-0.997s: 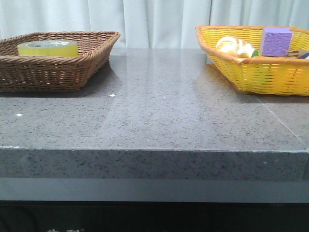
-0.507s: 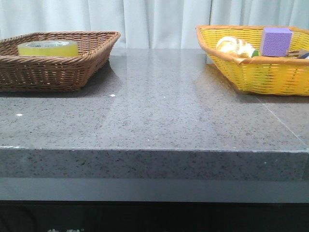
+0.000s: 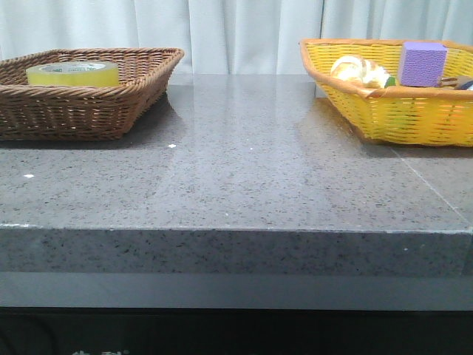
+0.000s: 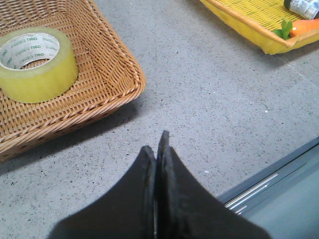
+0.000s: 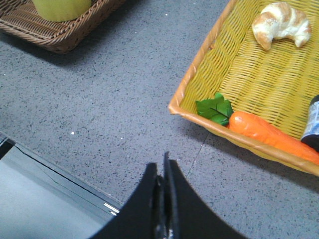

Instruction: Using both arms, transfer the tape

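Observation:
The yellow tape roll [image 3: 72, 73] lies flat in the brown wicker basket [image 3: 111, 103] at the table's far left. It also shows in the left wrist view [image 4: 36, 64], with its white core rim and green print, and partly in the right wrist view [image 5: 61, 8]. My left gripper [image 4: 157, 144] is shut and empty above bare table, short of the brown basket [image 4: 114, 74]. My right gripper [image 5: 160, 167] is shut and empty over the table near its front edge, short of the yellow basket [image 5: 199, 69]. Neither arm shows in the front view.
The yellow basket [image 3: 392, 111] at the far right holds a purple block [image 3: 422, 63], a croissant [image 5: 280, 21], a carrot [image 5: 269, 134] with green leaves and a dark bottle [image 5: 311, 127]. The grey stone table [image 3: 244, 170] lies between the baskets. White curtains hang behind.

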### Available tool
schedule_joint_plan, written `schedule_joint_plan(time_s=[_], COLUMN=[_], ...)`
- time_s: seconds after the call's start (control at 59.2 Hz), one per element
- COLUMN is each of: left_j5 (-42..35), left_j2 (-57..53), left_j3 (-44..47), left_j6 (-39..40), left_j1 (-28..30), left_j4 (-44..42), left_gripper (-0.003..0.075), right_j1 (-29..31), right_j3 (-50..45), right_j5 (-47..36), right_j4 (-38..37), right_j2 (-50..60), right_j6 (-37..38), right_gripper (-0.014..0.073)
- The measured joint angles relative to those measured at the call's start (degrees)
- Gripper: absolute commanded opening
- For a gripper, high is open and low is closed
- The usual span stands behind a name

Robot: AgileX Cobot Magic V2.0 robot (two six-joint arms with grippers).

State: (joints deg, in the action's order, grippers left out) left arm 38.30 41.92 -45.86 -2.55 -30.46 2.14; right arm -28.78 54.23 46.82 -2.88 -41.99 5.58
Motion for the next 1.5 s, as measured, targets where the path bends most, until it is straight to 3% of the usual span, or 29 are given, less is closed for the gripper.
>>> schedule_joint_plan(time_s=[0.186, 0.507, 0.777, 1.031, 1.504], left_j5=[-3.18, -21.75, -27.57, -35.08, -35.77], left_j2=[-6.17, -26.41, -41.46, -42.22, -42.22], left_j3=[6.19, 29.58, 43.62, 46.41, 46.41], left_j6=[0.0, 0.0, 0.0, 0.0, 0.0], left_j1=[5.45, 18.78, 26.35, 27.6, 27.6], left_j4=[0.09, 3.0, 4.87, 6.6, 7.77], left_gripper=[-0.002, -0.002, -0.002, -0.002, -0.002], right_j1=[0.0, 0.0, 0.0, 0.0, 0.0], right_j3=[0.0, 0.0, 0.0, 0.0, 0.0], right_j5=[0.13, 0.13, 0.13, 0.13, 0.13], right_j4=[0.0, 0.0, 0.0, 0.0, 0.0], right_j2=[0.0, 0.0, 0.0, 0.0, 0.0], right_j6=[0.02, 0.02, 0.02, 0.12, 0.12], right_gripper=[-0.0069, -0.0069, -0.0069, -0.0069, -0.0069])
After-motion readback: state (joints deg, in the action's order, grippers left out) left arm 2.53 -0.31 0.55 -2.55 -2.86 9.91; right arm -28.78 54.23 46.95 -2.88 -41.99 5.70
